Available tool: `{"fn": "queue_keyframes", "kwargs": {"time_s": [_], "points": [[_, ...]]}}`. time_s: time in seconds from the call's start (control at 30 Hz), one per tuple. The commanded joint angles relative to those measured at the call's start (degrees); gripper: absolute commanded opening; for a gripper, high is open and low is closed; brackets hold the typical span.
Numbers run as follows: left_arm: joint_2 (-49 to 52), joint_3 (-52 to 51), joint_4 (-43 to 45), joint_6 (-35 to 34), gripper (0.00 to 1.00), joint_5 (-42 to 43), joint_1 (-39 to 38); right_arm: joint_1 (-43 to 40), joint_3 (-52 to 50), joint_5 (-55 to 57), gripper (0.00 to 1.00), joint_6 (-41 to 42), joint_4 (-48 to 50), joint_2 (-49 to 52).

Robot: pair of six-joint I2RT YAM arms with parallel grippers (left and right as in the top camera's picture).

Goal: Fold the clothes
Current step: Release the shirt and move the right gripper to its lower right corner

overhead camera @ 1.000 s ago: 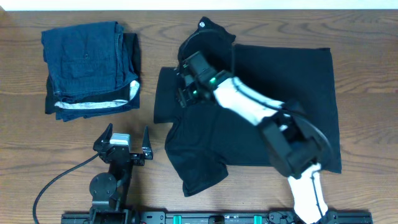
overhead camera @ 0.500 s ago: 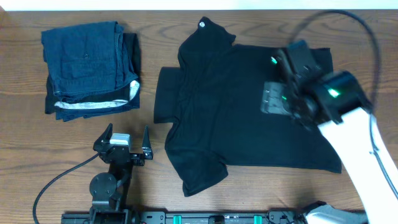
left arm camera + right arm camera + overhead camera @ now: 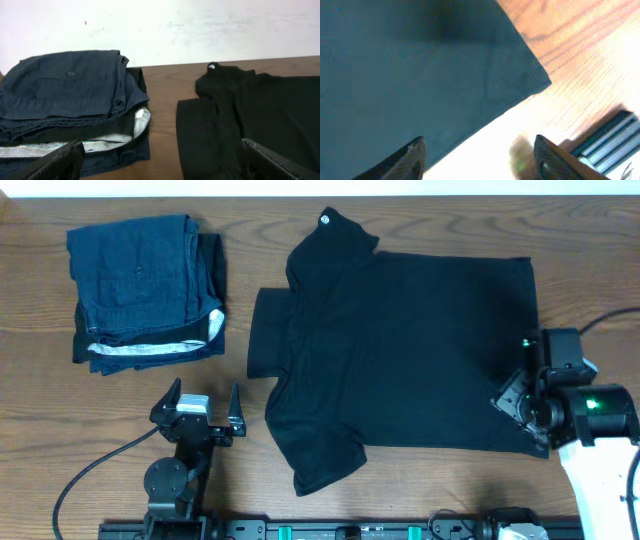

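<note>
The black T-shirt (image 3: 400,350) lies spread on the table, its left side rumpled, with a sleeve (image 3: 315,455) pointing to the front and the collar (image 3: 335,230) at the back. My right gripper (image 3: 518,398) is open and empty over the shirt's front right corner. In the right wrist view, its fingers (image 3: 480,162) straddle the edge of the shirt (image 3: 410,65) near that corner. My left gripper (image 3: 197,412) is open and empty above the table, left of the shirt. In the left wrist view, its fingers (image 3: 162,167) face the shirt (image 3: 235,115).
A pile of dark blue folded garments with a white-striped edge (image 3: 145,290) sits at the back left, also in the left wrist view (image 3: 70,110). A black rail (image 3: 350,530) runs along the front edge. A cable (image 3: 90,470) trails from the left arm.
My right arm has swung from the shirt's collar and left sleeve across to its front right corner. The shirt lies as before. The left arm has not moved.
</note>
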Motion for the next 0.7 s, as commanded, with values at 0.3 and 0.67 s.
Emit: {"fn": "queue_keyframes", "kwargs": {"time_s": [0.3, 0.67], "points": [[-0.3, -0.9, -1.9, 0.9, 0.98, 0.8, -0.2, -24.2, -13.6, -13.4, 0.63, -12.4, 11.9, 8.0], [-0.3, -0.9, -1.9, 0.9, 0.98, 0.8, -0.2, -28.5, -15.8, -13.0, 0.59, -12.1, 18.9, 16.7]]}}
